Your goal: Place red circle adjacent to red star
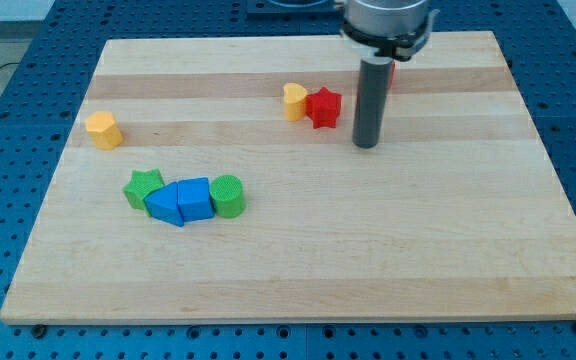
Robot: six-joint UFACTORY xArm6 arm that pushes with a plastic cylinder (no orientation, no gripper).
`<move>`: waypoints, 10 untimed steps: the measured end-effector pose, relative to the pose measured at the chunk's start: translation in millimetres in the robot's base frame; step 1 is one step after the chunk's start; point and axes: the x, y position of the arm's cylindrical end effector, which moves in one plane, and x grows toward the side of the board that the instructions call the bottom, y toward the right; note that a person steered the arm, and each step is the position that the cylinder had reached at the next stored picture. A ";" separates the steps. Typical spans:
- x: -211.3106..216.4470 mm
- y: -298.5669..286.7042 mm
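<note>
Rod's tip (367,144) is down on the wooden board (298,270), just to the view's right of the red star (322,107), small gap between them. No fingers on this rig, just the plain rod, nothing gripped. Red circle (392,72) is mostly hidden behind the rod near the view's top, only a red sliver shows on the rod's right edge; shape can't be confirmed. Yellow heart (294,100) touches the star's left side. Another yellow block (103,130) sits alone at far left. Lower left cluster, all touching in a row: green star (143,187), blue block (166,204), second blue block (196,198), green cylinder (228,195).
</note>
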 end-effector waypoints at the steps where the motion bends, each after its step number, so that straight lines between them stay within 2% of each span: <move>1: -22.1 0.9; 4: -47.7 8.1; 5: -70.4 18.0; 7: -83.8 -12.1; 9: -127.3 -39.8; 10: -158.2 -30.6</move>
